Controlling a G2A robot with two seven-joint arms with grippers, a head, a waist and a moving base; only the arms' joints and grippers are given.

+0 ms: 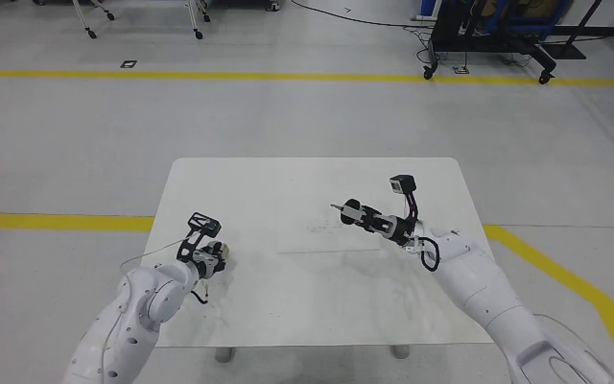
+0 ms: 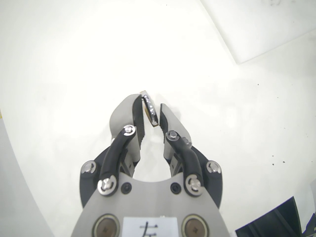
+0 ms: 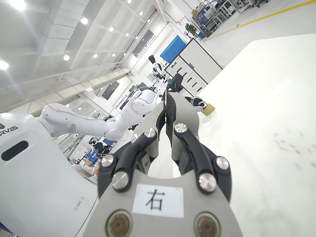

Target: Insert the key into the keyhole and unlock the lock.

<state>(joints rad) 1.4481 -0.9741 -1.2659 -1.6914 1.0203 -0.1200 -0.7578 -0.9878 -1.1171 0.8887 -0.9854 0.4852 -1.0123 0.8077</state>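
Note:
My left gripper (image 2: 149,108) is near the table's front left corner (image 1: 217,257), closing on a small brass lock (image 2: 150,111) with a silver shackle, seen edge-on between the fingers. In the right wrist view the lock (image 3: 208,109) rests low on the white table (image 1: 288,307) at that gripper's tip. My right gripper (image 1: 343,209) hovers over the table's middle right, pointing toward the left arm. Its fingers (image 3: 170,107) are pressed together. A thin silver key (image 1: 334,205) sticks out of the tips in the top view; the fingers hide it in the right wrist view.
Faint dark scuff marks (image 1: 321,228) dot the tabletop between the two arms. The table's near edge (image 1: 307,344) runs just behind the left arm. Yellow floor lines and a wheeled black frame (image 1: 499,43) lie beyond the table.

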